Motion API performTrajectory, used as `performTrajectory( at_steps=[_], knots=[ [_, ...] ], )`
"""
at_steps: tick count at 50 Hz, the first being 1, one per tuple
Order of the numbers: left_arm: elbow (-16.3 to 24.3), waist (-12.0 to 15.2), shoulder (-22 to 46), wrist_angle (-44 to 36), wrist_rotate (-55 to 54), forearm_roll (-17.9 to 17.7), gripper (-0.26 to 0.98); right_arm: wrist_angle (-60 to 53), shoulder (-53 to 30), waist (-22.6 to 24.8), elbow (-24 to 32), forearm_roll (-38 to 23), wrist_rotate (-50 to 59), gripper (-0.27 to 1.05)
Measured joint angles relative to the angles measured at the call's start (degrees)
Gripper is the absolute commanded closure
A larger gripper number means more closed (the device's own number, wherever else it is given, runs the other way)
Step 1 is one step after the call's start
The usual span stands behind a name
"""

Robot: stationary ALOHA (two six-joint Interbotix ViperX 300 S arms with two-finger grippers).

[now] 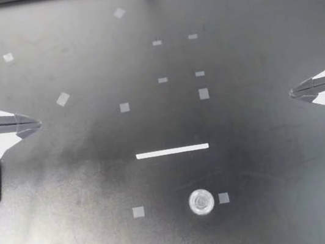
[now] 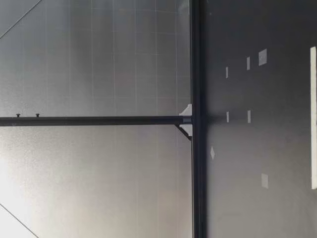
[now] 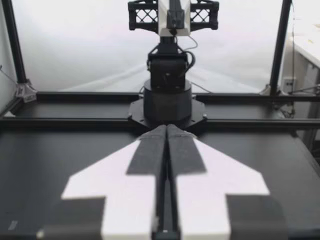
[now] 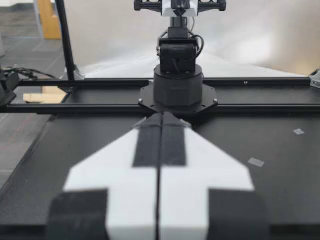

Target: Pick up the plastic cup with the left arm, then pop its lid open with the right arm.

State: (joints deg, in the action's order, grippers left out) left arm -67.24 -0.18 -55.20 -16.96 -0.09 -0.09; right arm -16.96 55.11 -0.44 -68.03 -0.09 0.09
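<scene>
Left tool and right tool, both clenched and empty, rest at the table edges, well apart from the untouched clear cup near the white strip; handling not yet begun.

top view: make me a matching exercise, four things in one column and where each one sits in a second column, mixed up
Things
1. left pincer
2. right pincer
3. white strip
4. clear round object

Places
a. lies flat near the middle of the table
b. at the view's right edge, shut, holding nothing
c. between two small tape squares, closer to one of them
d. at the view's left edge, shut, holding nothing

Pairs: 1-d, 2-b, 3-a, 4-c
</scene>
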Motion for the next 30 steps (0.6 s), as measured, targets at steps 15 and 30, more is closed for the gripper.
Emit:
performTrajectory(
  at_steps=[15,30],
  knots=[
    [-4.13,-0.62,-0.44,-1.05,-2.11,-0.26,0.79,-0.18,1.14,0.0,-3.87,0.18,3.25,0.83],
    [0.62,-1.85,8.17,-1.05,-2.02,-0.26,0.79,15.12,-4.13,-0.09,4.83,0.18,5.89,0.83]
  ],
)
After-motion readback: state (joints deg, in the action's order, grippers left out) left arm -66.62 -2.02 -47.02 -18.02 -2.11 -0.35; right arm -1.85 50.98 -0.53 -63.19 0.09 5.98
